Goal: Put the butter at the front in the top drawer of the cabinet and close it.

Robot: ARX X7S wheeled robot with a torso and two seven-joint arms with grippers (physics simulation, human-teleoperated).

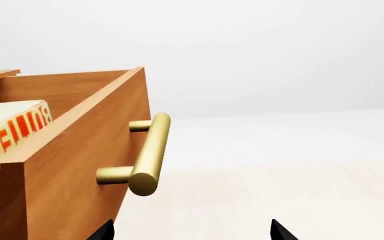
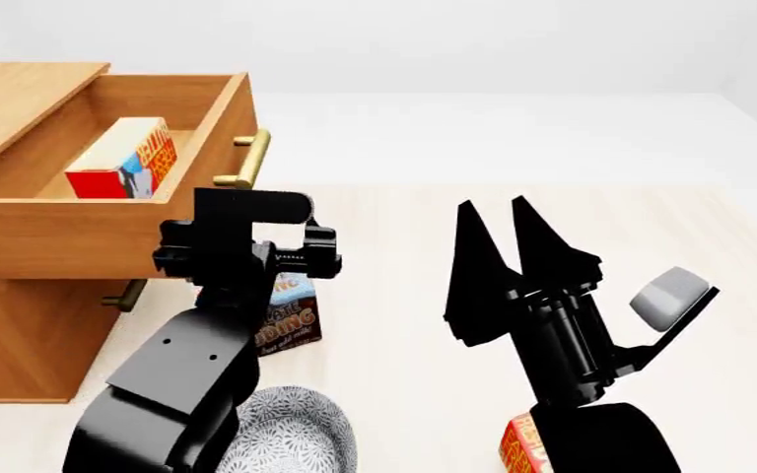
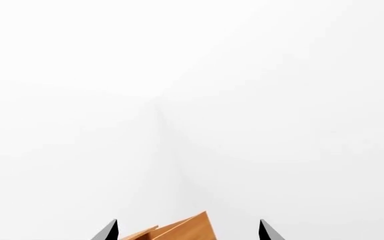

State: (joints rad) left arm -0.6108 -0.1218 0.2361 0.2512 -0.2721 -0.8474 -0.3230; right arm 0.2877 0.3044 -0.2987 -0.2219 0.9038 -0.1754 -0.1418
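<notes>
Red-and-orange butter carton (image 2: pixel 126 158) lies inside the pulled-out orange-brown wooden top drawer (image 2: pixel 115 232) of the cabinet (image 2: pixel 17 335); black left gripper (image 2: pixel 249 241) and right gripper (image 2: pixel 516 222) both spread open, empty.

A chocolate pudding box (image 2: pixel 289 317) stands on the pale desk (image 2: pixel 392 286); nearer lies a grey patterned bowl (image 2: pixel 297 434).

Small red-and-orange butter carton (image 2: pixel 126 158) lying inside pulled-out orange-brown wooden top drawer (image 2: pixel 103 236) with brass bar handle, atop boxy wooden cabinet (image 2: pixel 17 335).
</notes>
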